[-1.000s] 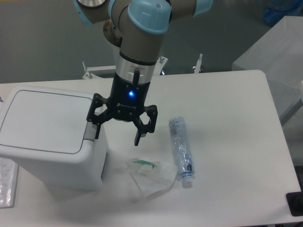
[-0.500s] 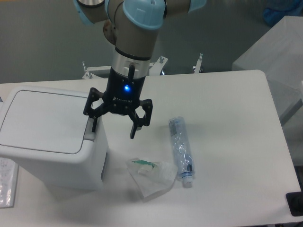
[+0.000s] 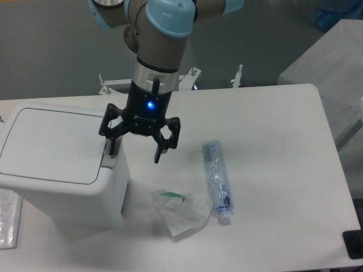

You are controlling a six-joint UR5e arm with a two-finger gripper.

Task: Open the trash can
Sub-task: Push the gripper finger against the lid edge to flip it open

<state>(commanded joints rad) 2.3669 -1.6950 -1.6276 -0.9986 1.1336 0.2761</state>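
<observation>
Under me lies a white table (image 3: 272, 141), rounded at its corners, with grey floor behind it and a pale covered shape at the far right. On its left side stands the trash can (image 3: 57, 164), lid shut flat. My gripper (image 3: 135, 152) hangs spread wide at the can's right edge, one finger (image 3: 112, 146) over the grey tab (image 3: 106, 160). Nearby lie a crushed bottle (image 3: 216, 180) and a clear wrapper (image 3: 181, 208). No writing is readable.

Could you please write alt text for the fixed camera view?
An open gripper hangs at the right edge of a closed white trash can, one finger by its grey push tab. A crushed plastic bottle and clear wrapper lie on the white table.
</observation>
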